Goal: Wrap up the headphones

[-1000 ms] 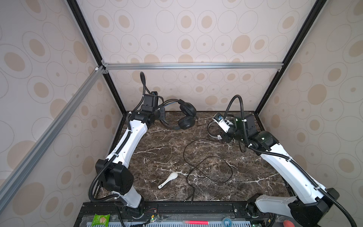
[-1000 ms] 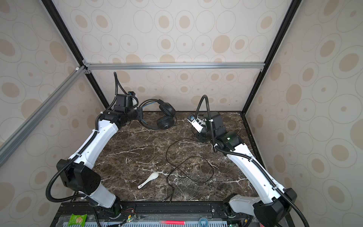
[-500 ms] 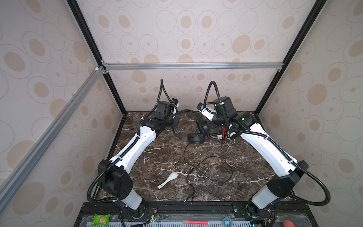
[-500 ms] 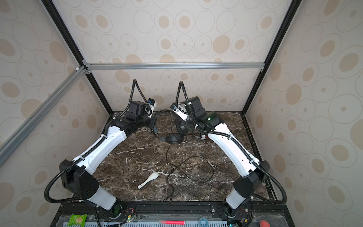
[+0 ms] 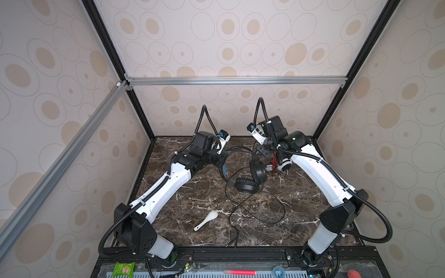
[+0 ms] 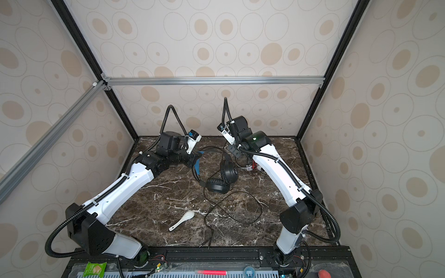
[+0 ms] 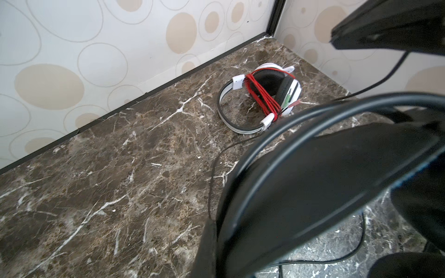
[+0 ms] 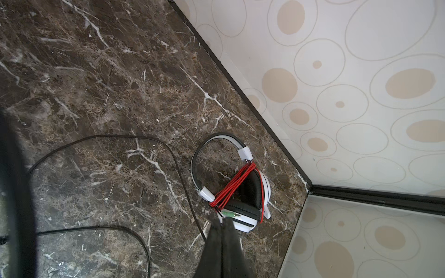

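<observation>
The black headphones (image 5: 245,185) are in mid-table, ear cups down on the marble and headband raised. My left gripper (image 5: 222,160) is shut on that headband, whose blue inner side (image 5: 224,170) shows; in the left wrist view the band (image 7: 313,173) fills the foreground beside one finger (image 7: 206,248). Their thin black cable (image 5: 255,211) lies in loose loops toward the front. The white-and-black headphones (image 8: 231,183) lie at the back right, with red cable (image 8: 232,186) wound round them. My right gripper (image 8: 222,222) hangs shut and empty high above the table.
A white spoon (image 5: 207,220) lies on the marble table (image 5: 183,199), front left of the cable loops. The cable's plug end (image 5: 231,245) reaches the front edge. Patterned walls stand close behind and to the right of the white pair (image 5: 284,165).
My left gripper has carried the black headphones from the back left to the middle and down to the table. The right arm has swung up and back, over the white pair.
</observation>
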You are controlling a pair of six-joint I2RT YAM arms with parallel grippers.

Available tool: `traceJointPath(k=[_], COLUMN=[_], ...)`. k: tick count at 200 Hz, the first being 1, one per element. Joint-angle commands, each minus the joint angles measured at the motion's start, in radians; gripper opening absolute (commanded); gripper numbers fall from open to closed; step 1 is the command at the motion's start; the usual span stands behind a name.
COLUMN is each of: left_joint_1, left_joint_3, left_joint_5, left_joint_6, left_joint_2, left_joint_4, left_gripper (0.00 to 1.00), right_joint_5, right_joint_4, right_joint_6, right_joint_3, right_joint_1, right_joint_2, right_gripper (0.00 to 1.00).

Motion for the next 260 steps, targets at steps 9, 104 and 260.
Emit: traceJointPath(k=[9,104,260], left_joint_1=[-0.007,-0.023,-0.031], left_joint_3=[0.019,0.105,0.447], left_joint_5=[0.148,0.244,0.213], left_joint_6=[-0.038,-0.114,-0.206], left_joint_2=[-0.031,-0.041,0.01], left_joint_4=[0.072,0.093,0.056], left_gripper=[0.0,0.0,0.0], right_joint_5=[-0.031,-0.217,-0.702], right_joint_4=[-0.033,-0.002,0.805], right_joint_6=[0.038,0.179,0.446], right_joint_3=[0.031,-0.033,-0.582], right_joint_1=[-0.007,-0.121,-0.204], right_joint_2=[-0.009,-0.058,-0.257], right_gripper=[0.1,0.37,0.54])
